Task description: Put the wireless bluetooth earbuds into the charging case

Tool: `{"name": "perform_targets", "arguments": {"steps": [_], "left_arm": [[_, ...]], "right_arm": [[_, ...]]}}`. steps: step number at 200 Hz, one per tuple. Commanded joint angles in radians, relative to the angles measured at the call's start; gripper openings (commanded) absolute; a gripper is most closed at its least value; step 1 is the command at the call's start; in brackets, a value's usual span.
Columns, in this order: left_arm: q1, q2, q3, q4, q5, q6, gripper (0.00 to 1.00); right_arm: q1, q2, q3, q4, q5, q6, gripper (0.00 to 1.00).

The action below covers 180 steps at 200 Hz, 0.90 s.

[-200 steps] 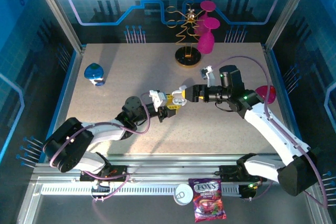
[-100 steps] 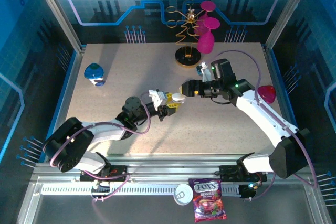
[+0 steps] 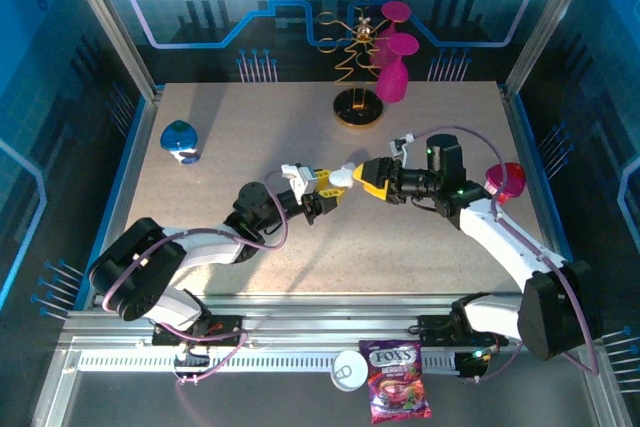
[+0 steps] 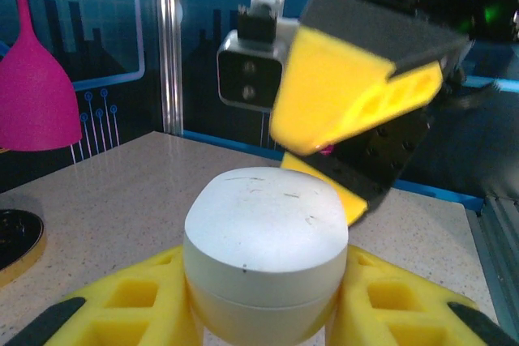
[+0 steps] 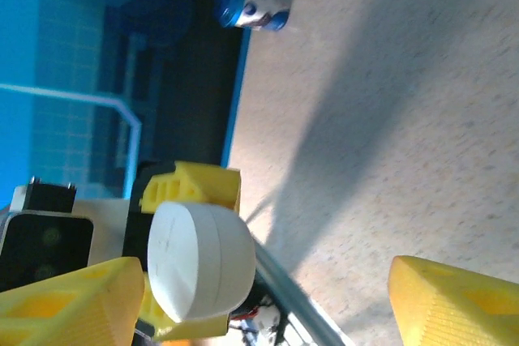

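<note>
While pinched by left end effector (image 3: 330, 188), charging case (image 4: 263, 257) white, rounded, faintly scuffed; right end effector (image 3: 365, 177) spread wide.

The charging case (image 4: 263, 241) is white, the jaws yellow, the table (image 3: 240, 147) speckled beige, the goblet (image 4: 32, 79) magenta.

The small smooth white plastic charging case (image 3: 341, 178), pill-shaped with rounded ends, is clamped at its lower body between the yellow fingers of the left gripper (image 3: 333, 187), above the tabletop. The lid is closed, and a thin seam circles the body. One domed end, faintly scuffed, protrudes past the fingertips.
</note>
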Motion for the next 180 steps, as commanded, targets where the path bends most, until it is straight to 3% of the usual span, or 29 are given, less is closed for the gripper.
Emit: {"name": "perform_targets", "arguments": {"steps": [1, 23, 82, 117, 155, 180], "left_arm": [[0.004, 0.016, 0.04, 0.069, -0.009, -0.024, 0.23], [0.004, 0.024, 0.046, 0.075, -0.007, -0.023, 0.23], [0.004, 0.028, 0.049, 0.081, 0.001, -0.028, 0.23], [0.004, 0.022, 0.041, 0.08, 0.005, -0.027, 0.28], [0.005, 0.002, 0.011, 0.048, -0.003, 0.014, 0.65], [0.004, -0.026, -0.019, -0.042, -0.014, 0.07, 0.81]], "right_arm": [[0.01, 0.005, -0.057, 0.3, -0.099, 0.213, 0.7], [0.034, 0.027, -0.101, 0.44, -0.108, 0.301, 0.59], [0.055, 0.077, -0.126, 0.543, -0.114, 0.368, 0.31], [0.052, 0.097, -0.127, 0.573, -0.11, 0.375, 0.23], [0.016, 0.107, -0.138, 0.569, -0.093, 0.332, 0.23], [-0.045, 0.137, -0.162, 0.503, -0.066, 0.258, 0.23]]}}
